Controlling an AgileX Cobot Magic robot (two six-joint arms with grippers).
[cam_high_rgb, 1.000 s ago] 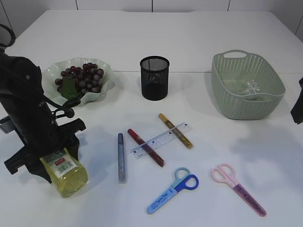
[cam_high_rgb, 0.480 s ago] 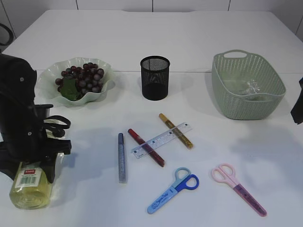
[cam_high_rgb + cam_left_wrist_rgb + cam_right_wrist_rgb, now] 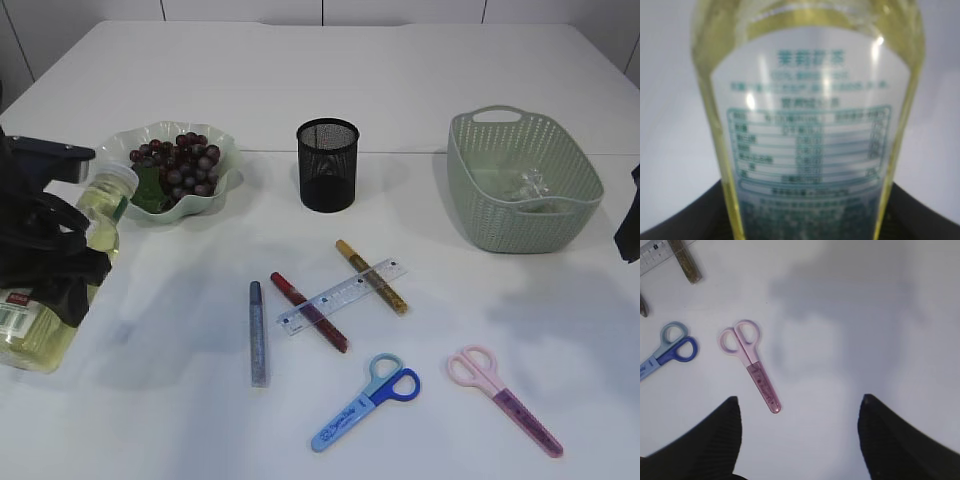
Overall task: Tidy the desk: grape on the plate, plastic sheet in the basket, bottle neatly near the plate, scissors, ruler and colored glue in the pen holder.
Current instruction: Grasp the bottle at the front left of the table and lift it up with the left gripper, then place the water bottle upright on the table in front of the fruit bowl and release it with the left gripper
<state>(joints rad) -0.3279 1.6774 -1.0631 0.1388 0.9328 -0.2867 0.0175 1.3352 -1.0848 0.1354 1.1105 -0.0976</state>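
My left gripper (image 3: 50, 265) is shut on the bottle (image 3: 30, 330) of yellow liquid at the far left and holds it nearly level, cap toward the plate. The bottle's label fills the left wrist view (image 3: 807, 125). Grapes (image 3: 180, 165) lie on the green plate (image 3: 222, 145). The plastic sheet (image 3: 528, 185) is in the basket (image 3: 520, 225). The ruler (image 3: 343, 295) lies across red glue (image 3: 308, 311) and gold glue (image 3: 371, 276), with silver glue (image 3: 257, 335) beside them. Blue scissors (image 3: 365, 402) and pink scissors (image 3: 503, 400) lie in front. My right gripper (image 3: 799, 440) is open and empty above the table, right of the pink scissors (image 3: 752, 371).
The black mesh pen holder (image 3: 326, 165) stands at the middle back, between plate and basket. Only a dark edge of the right arm (image 3: 630, 225) shows at the right border. Blue scissors (image 3: 665, 347) and the ruler's end (image 3: 655, 252) show in the right wrist view.
The left gripper has swung the bottle round, still on its side, to point its cap toward the plate and carried it left and up. Everything else stayed still.
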